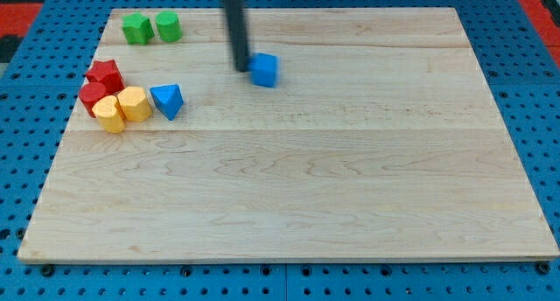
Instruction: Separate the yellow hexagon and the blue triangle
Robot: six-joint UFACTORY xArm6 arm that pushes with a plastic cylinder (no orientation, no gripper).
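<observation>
The yellow hexagon (135,103) sits at the view's left on the wooden board, touching the blue triangle (167,101) on its right side. My tip (241,68) is at the view's upper middle, well to the right of and above that pair, just left of a blue cube (264,70) and touching or nearly touching it. The rod rises straight up out of the view's top.
A second yellow block (110,115) touches the hexagon's lower left. A red star (105,74) and a red block (91,95) sit just left of them. A green star (136,28) and a green block (168,26) stand at the top left. The board's edge (52,161) is near.
</observation>
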